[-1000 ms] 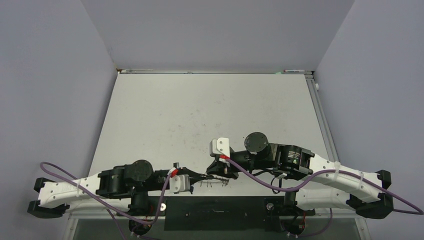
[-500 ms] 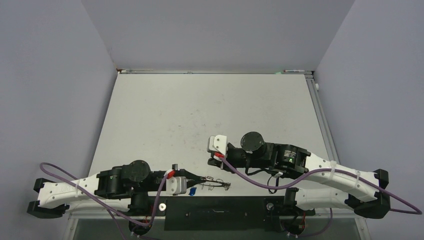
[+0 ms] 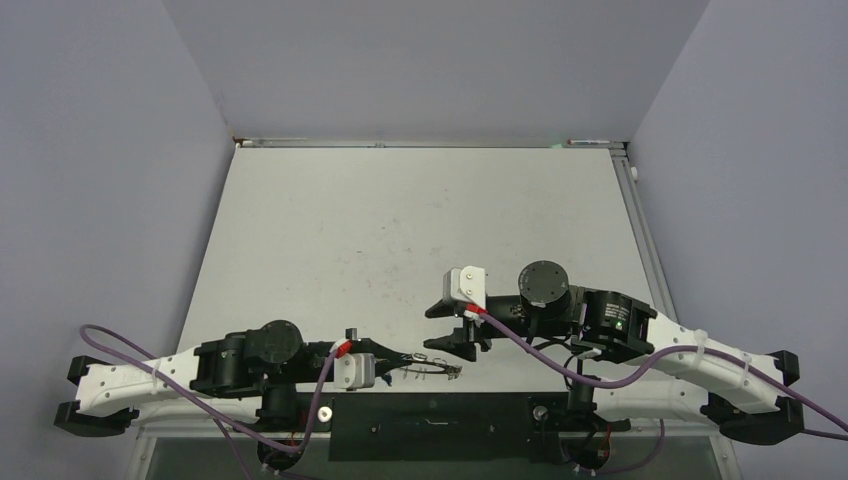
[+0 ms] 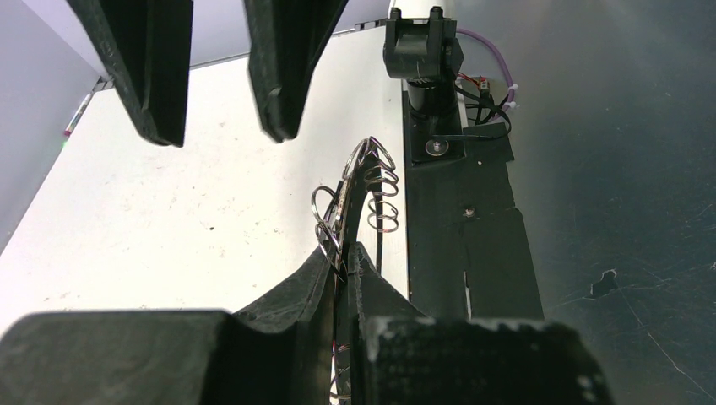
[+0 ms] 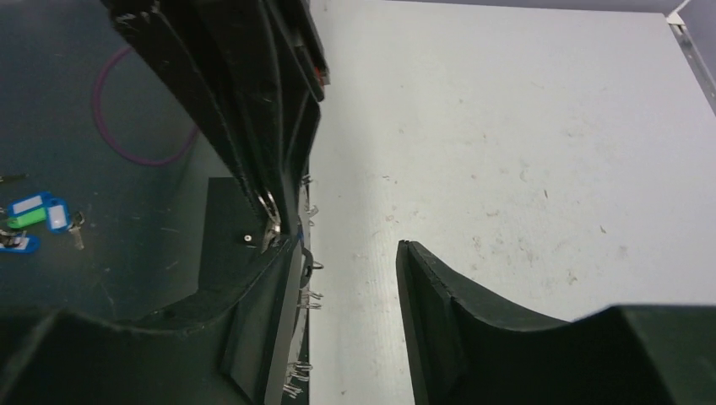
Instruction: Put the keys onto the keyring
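Observation:
The keyring [image 3: 438,368] is a flat ring fringed with small wire loops. It sticks out over the table's near edge, edge-on in the left wrist view [image 4: 359,181]. My left gripper [image 3: 404,359] [image 4: 346,257] is shut on its rim. My right gripper [image 3: 437,332] [image 5: 349,246] stands open just right of the ring, with nothing between its fingers, and its left finger [image 5: 253,287] is close beside the ring's loops [image 5: 308,297]. Small blue and green key tags [image 5: 34,215] lie on a dark surface below the table's near edge. I cannot tell whether any key hangs on the ring.
A black base plate [image 3: 440,415] [image 4: 460,219] runs along the near edge between the arm bases. White tabletop [image 3: 400,230] stretches beyond both grippers. A purple cable [image 3: 540,360] loops off the right wrist.
My right gripper has opened and drawn back to the right, away from the ring. A blue piece seen beside the left gripper half a second ago now looks smaller and darker from above. The left gripper keeps its hold.

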`<state>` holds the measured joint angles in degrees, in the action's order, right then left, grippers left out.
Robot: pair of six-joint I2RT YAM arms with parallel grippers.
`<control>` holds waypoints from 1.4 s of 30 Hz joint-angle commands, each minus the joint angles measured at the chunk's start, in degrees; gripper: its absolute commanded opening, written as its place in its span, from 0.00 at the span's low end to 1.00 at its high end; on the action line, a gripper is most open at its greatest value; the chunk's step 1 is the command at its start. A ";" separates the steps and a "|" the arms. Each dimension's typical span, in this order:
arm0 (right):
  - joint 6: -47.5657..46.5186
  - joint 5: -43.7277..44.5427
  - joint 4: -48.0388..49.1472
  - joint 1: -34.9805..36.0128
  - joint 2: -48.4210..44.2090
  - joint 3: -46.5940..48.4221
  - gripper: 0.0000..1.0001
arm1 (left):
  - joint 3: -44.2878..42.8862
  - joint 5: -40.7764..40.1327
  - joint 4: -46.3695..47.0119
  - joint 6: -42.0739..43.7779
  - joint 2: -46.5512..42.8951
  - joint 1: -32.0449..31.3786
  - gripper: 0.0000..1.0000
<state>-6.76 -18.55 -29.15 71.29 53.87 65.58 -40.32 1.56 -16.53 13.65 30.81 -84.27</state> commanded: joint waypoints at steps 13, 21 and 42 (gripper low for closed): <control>4.42 -11.85 7.62 -0.19 1.30 -1.31 0.42 | -0.99 0.28 3.35 -0.47 -0.58 -0.10 0.00; 5.52 -12.99 9.47 -0.23 2.50 -3.01 0.33 | -0.93 0.28 3.38 -0.47 -0.77 -0.11 0.00; 6.41 -13.70 12.35 -0.18 4.48 -4.59 0.15 | -0.99 0.05 3.22 -0.65 -1.13 -0.11 0.00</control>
<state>-0.56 -31.46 -20.88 71.29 57.71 60.95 -40.32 1.52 -16.58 13.65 30.17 -84.27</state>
